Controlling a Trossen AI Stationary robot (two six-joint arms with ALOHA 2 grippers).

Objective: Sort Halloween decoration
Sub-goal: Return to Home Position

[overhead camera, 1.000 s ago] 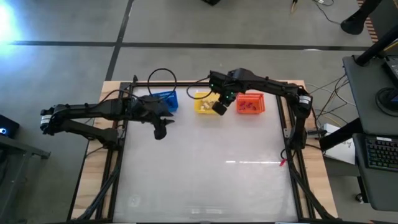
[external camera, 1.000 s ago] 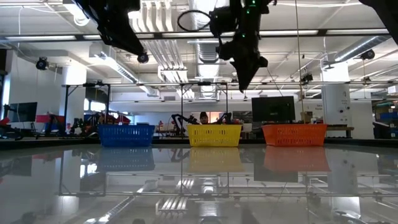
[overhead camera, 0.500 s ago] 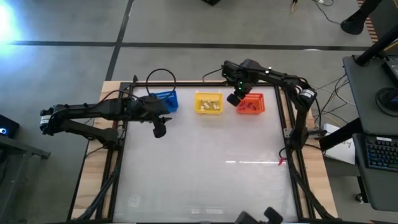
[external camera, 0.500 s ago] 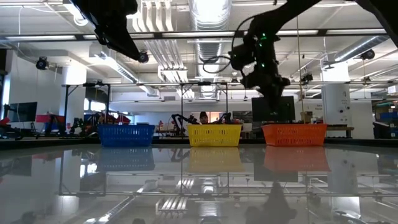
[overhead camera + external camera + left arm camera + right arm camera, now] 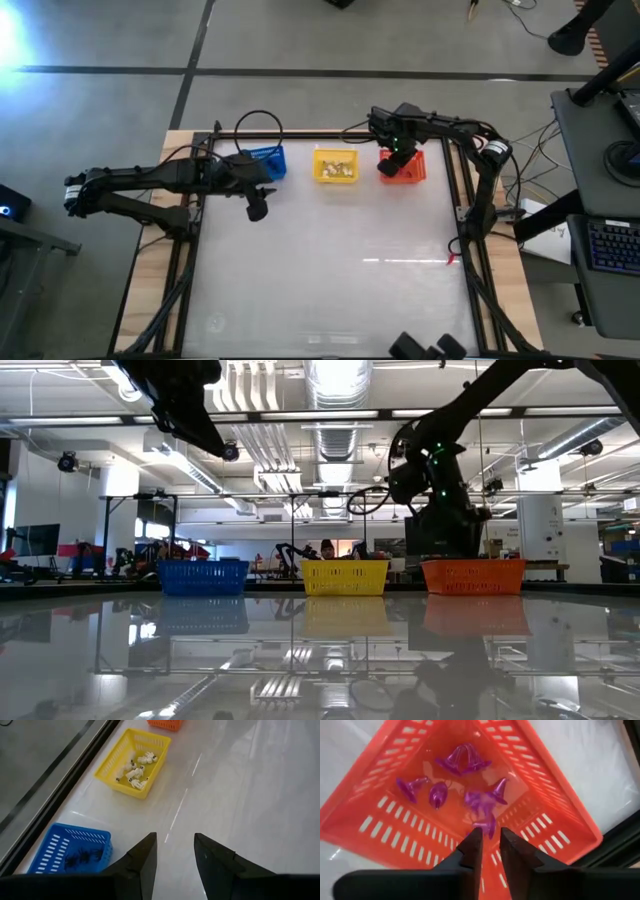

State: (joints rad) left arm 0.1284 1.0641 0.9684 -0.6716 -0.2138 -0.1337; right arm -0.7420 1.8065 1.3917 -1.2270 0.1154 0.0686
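Three small baskets stand in a row at the table's far edge. The blue basket (image 5: 266,160) holds black spider-like pieces (image 5: 82,857), the yellow basket (image 5: 335,166) whitish pieces (image 5: 137,767), and the orange basket (image 5: 412,170) several purple pieces (image 5: 462,760). My right gripper (image 5: 491,837) points down into the orange basket, its fingers nearly together on one purple piece. My left gripper (image 5: 257,210) hangs open above the table, just near of the blue basket, with nothing between its fingers. My right gripper has a purple piece (image 5: 486,826) pinched between the free ends of its two fingers, coming from above and pointing down. The piece hangs inside the orange basket, just over the other purple pieces on its floor (image 5: 445,815).
The glossy white tabletop (image 5: 330,270) spreads toward the near edge. A black frame (image 5: 195,250) runs along the table's sides. Dark objects (image 5: 430,347) show at the near edge. Cables loop behind the baskets.
My right gripper has swung from above the yellow basket toward the table's right and come down into the orange basket, tipping to point straight down.
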